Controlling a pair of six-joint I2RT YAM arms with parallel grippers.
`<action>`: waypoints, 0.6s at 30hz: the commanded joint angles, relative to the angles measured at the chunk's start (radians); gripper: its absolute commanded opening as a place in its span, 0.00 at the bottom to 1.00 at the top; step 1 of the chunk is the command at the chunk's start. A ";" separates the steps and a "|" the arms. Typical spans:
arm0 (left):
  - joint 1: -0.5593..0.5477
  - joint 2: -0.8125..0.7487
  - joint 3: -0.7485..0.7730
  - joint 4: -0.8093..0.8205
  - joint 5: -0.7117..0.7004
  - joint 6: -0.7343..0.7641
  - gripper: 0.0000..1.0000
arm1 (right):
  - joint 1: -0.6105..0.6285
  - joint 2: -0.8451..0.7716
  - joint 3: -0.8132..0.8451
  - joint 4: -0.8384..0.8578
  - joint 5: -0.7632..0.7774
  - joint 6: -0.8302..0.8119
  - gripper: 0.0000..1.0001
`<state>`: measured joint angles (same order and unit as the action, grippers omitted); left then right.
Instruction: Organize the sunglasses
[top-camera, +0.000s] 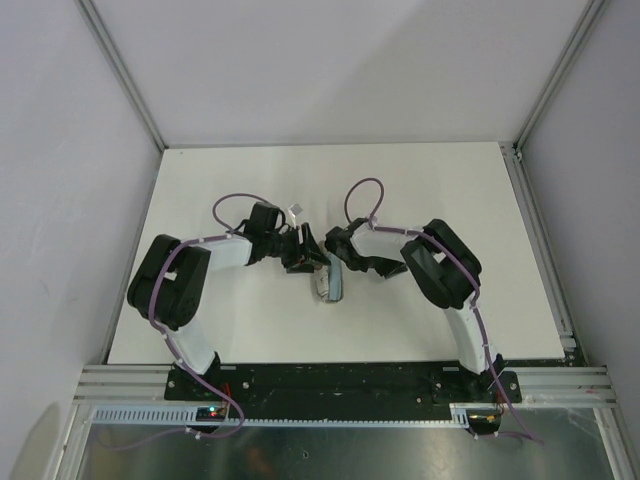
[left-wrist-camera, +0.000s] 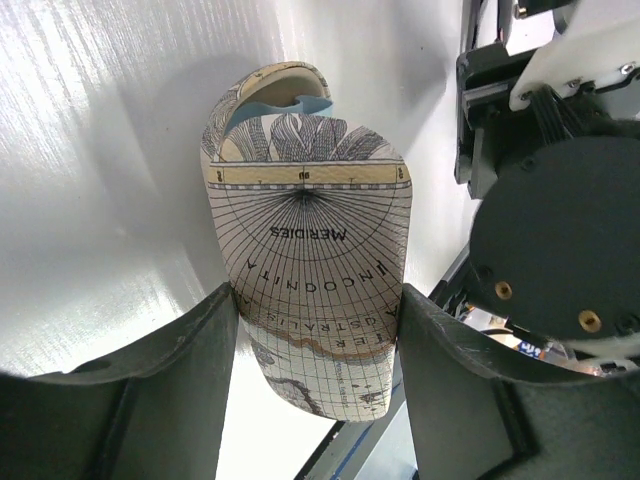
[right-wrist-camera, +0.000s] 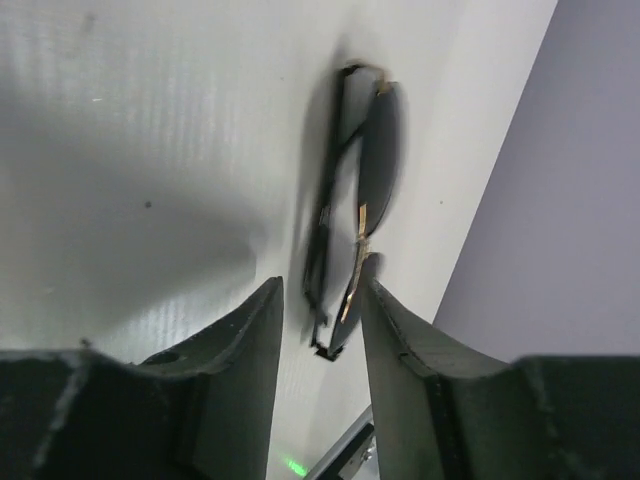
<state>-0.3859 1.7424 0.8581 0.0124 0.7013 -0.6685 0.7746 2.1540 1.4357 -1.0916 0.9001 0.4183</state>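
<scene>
The sunglasses (right-wrist-camera: 378, 150) are folded flat, with the thin temple arms laid against the dark lenses. They sit between the right jaws: the near end is in the gap and the rest points away over the white counter (right-wrist-camera: 150, 120). The right jaws stand partly apart. On one side a pale strip of counter shows between finger and frame. On the other side the frame seems to touch the finger, so this looks like a loose hold and not a clamp. The right wrist view does not tell whether the sunglasses rest on the counter or hang just above it. In the top view they are hidden under the right arm.

The left jaws are closed on the two long sides of the case (left-wrist-camera: 310, 280), an oval shell with a map print. Its far end is open and a light blue cloth (left-wrist-camera: 272, 102) shows inside.

The sunglasses are probably very light and easy to bend, and the hinges are likely the weak place. The lenses look smooth, so they may slip and take scratches. The safer hold is likely across the whole folded packet near the hinge end, with mild pressure, and not on one temple arm alone. Such a narrow packet may turn between the fingers.
</scene>
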 joint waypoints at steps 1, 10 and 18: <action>-0.002 -0.012 -0.029 -0.083 -0.083 0.081 0.50 | 0.029 -0.075 0.043 0.016 -0.040 -0.015 0.43; -0.002 -0.003 -0.024 -0.083 -0.082 0.081 0.50 | 0.024 -0.226 0.011 0.165 -0.357 -0.117 0.43; -0.002 0.001 -0.017 -0.083 -0.082 0.080 0.50 | -0.201 -0.382 -0.094 0.259 -0.576 -0.132 0.42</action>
<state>-0.3859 1.7409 0.8581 0.0113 0.7002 -0.6632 0.7086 1.8568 1.4033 -0.8963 0.4683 0.3042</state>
